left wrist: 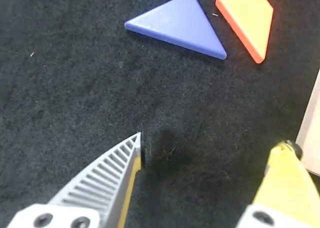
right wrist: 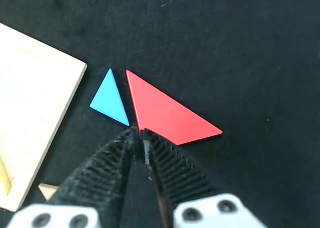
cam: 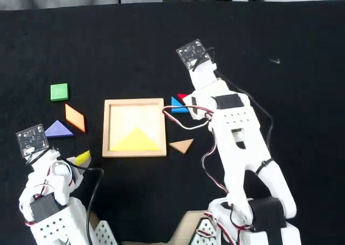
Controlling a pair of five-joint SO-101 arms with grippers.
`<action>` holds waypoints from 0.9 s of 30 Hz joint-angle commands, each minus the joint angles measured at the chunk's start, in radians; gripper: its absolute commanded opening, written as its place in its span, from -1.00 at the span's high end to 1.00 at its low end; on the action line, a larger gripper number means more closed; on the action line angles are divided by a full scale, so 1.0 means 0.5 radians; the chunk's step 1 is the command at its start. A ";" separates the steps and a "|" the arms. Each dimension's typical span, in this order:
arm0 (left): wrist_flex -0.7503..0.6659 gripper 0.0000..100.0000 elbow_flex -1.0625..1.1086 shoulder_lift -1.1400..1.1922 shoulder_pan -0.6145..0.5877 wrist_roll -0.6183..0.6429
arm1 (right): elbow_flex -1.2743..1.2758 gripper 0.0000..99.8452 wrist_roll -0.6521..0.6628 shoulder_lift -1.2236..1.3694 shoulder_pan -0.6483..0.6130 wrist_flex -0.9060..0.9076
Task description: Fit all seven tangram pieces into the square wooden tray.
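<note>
Right tool clenched tip to tip, at a corner of red triangle, just beside blue triangle, right of tray. Left tool released over tabletop, near purple triangle and orange parallelogram. Yellow triangle sits in tray. Tan triangle right of tray, green square far left.

tray mid-worktop, yellow triangle inside | left: green square, orange parallelogram, purple triangle | right: tan triangle, blue triangle, red piece half-hidden by right arm
</note>
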 commanded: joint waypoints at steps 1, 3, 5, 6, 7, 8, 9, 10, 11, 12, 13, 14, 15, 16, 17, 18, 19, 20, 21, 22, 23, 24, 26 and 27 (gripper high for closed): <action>0.012 0.23 0.038 -0.015 -0.008 0.003 | -0.002 0.88 -0.018 0.008 0.018 -0.040; 0.012 0.23 0.038 -0.015 -0.008 0.003 | 0.002 0.78 -0.018 0.008 0.018 -0.040; 0.012 0.23 0.038 -0.015 -0.008 0.003 | 0.017 0.73 -0.015 0.008 0.018 -0.043; 0.012 0.23 0.038 -0.015 -0.005 0.003 | 0.023 0.73 -0.012 0.005 0.018 -0.046; 0.012 0.23 0.038 -0.015 -0.005 0.003 | 0.026 0.74 -0.012 0.002 0.021 -0.058; 0.012 0.23 0.038 -0.015 -0.005 0.003 | 0.029 0.75 -0.003 -0.008 0.028 -0.080; 0.012 0.23 0.038 -0.015 -0.005 0.003 | 0.017 0.75 0.000 -0.008 0.049 -0.089; 0.012 0.23 0.038 -0.015 -0.005 0.003 | -0.011 0.75 0.025 -0.014 0.120 -0.098; 0.012 0.23 0.038 -0.015 -0.005 0.003 | -0.081 0.75 0.064 -0.035 0.218 -0.080; 0.012 0.23 0.038 -0.015 -0.008 0.003 | -0.155 0.75 0.086 -0.066 0.341 -0.077; 0.012 0.23 0.038 -0.015 -0.011 0.003 | -0.222 0.75 0.080 -0.097 0.476 -0.068; 0.012 0.23 0.038 -0.015 -0.011 0.003 | -0.287 0.75 0.074 -0.115 0.586 -0.064; 0.018 0.23 0.038 -0.015 -0.011 0.003 | -0.324 0.75 0.080 -0.127 0.663 -0.074; 0.018 0.23 0.038 -0.015 -0.011 0.003 | -0.345 0.75 0.086 -0.121 0.684 -0.080; 0.018 0.23 0.038 -0.015 -0.011 0.003 | -0.348 0.75 0.086 -0.103 0.684 -0.083; 0.021 0.23 0.038 -0.015 -0.011 0.003 | -0.345 0.75 0.086 -0.066 0.675 -0.083; 0.021 0.23 0.038 -0.015 -0.014 0.003 | -0.342 0.75 0.089 -0.008 0.638 -0.083; 0.021 0.23 0.038 -0.015 -0.014 0.003 | -0.351 0.75 0.110 0.069 0.595 -0.089; 0.021 0.23 0.038 -0.015 -0.014 0.003 | -0.361 0.75 0.147 0.158 0.574 -0.123; 0.021 0.23 0.038 -0.015 -0.014 0.003 | -0.379 0.75 0.160 0.250 0.559 -0.172; 0.021 0.23 0.038 -0.015 -0.014 0.003 | -0.419 0.75 0.166 0.342 0.546 -0.209; 0.021 0.23 0.038 -0.015 -0.014 0.003 | -0.477 0.75 0.166 0.440 0.531 -0.233; 0.021 0.23 0.038 -0.015 -0.014 0.003 | -0.658 0.75 0.169 0.646 0.516 -0.233; 0.021 0.23 0.038 -0.015 -0.017 0.003 | -0.756 0.75 0.166 0.747 0.503 -0.221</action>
